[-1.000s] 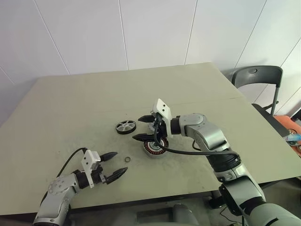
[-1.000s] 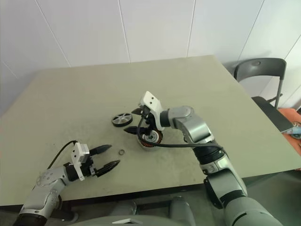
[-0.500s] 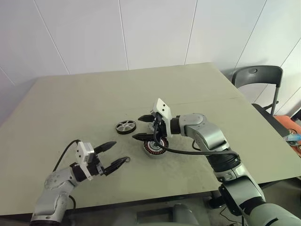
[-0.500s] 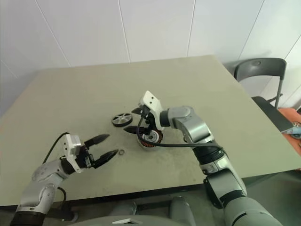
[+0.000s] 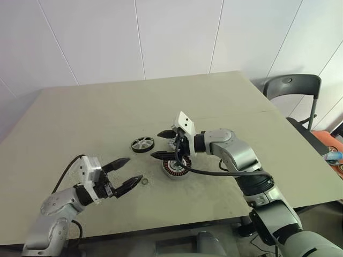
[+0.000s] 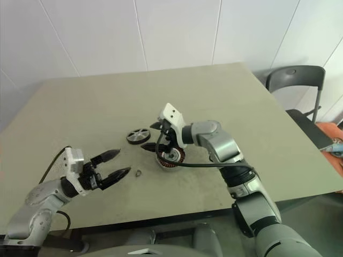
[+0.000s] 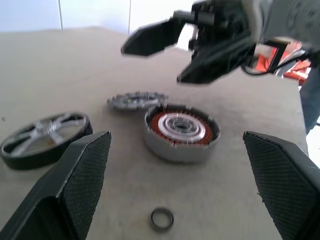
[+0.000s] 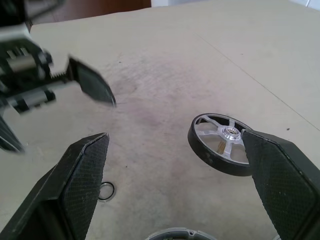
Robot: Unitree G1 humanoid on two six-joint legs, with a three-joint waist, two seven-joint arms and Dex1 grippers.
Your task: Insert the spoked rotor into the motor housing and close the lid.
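Right pincer (image 5: 165, 144) apparently overhangs motor housing (image 5: 174, 168); table (image 5: 80, 118) beyond lies bare.

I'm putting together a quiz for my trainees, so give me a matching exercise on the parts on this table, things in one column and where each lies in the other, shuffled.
Things:
1. spoked rotor
2. motor housing
3. lid
4. small dark ring

Places:
A. flat on the table, just behind the housing
B. nearest the left gripper
C. below the open right gripper
D. alone, left of the housing

Pairs: 1-D, 2-C, 3-A, 4-B

No legible text (labels, numbers) anywhere.
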